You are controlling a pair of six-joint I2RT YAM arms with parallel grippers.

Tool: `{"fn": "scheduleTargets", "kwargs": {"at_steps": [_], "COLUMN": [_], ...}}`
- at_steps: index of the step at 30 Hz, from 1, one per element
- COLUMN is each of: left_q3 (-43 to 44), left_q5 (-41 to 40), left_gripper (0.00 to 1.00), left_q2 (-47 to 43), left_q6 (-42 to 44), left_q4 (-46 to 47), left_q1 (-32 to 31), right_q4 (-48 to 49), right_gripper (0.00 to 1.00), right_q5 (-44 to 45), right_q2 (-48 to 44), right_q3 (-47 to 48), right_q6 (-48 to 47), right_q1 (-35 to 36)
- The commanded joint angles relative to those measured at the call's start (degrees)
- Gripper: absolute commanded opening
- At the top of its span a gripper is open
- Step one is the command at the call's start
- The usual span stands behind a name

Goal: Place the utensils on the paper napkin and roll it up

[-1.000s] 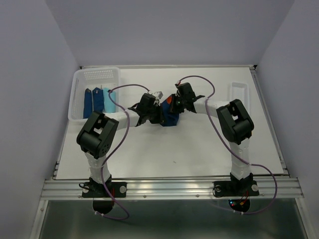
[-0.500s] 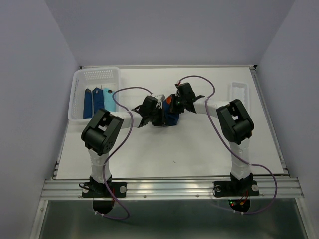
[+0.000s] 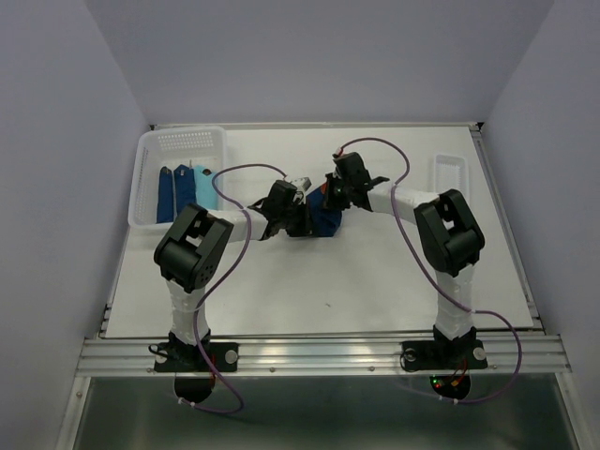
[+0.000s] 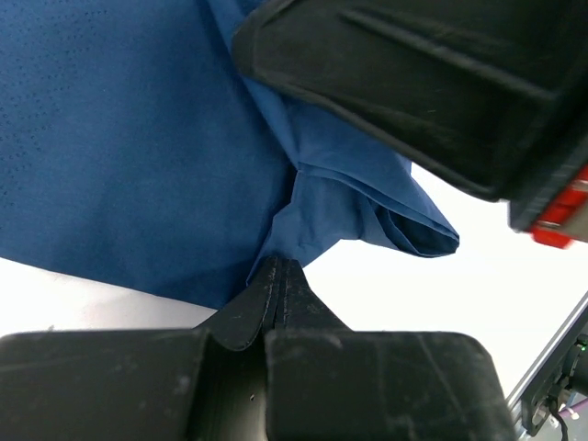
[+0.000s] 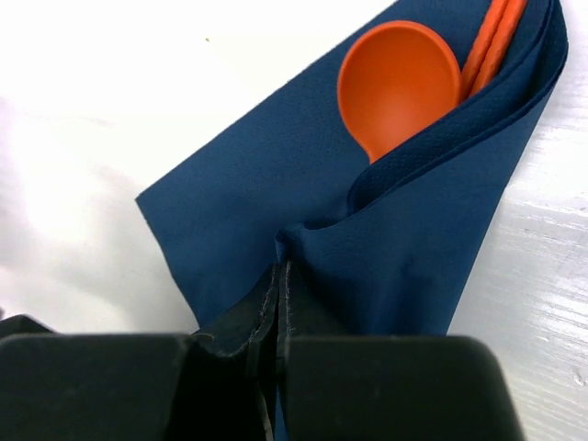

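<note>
Pinching the plain dark navy blue thin-paper napkin (image 3: pixel 325 225) from two sides, both hands closed tight: left hand (image 4: pixel 278 264) on a puckered corner, right hand (image 5: pixel 278 273) on a raised fold; gripping so, probably, to draw the flap over the utensils for rolling; lying mid-way across the white table (image 3: pixel 375 281), half folded; counting one napkin, one orange plastic spoon (image 5: pixel 400 87) tucked inside, slim orange handles (image 5: pixel 493 41) beside it, number unclear.
</note>
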Motion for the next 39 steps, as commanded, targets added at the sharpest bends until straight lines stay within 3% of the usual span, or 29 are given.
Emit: {"fn": "scheduleTargets", "kwargs": {"at_steps": [1, 39], "left_q3": [-0.54, 0.34], "left_q5": [-0.99, 0.06], "left_gripper": [0.0, 0.0], "left_q2": [1.07, 0.11], "left_q6": [0.87, 2.28], "left_q4": [-0.31, -1.88], "left_q1": [-0.12, -0.21], "right_q4": [0.17, 0.52], "right_gripper": [0.01, 0.01], "right_q5": [0.73, -2.0], "right_q2": [-3.74, 7.07], "right_q3": [0.21, 6.28], "right_q6": [-1.06, 0.08], "right_q1": [0.3, 1.35]}}
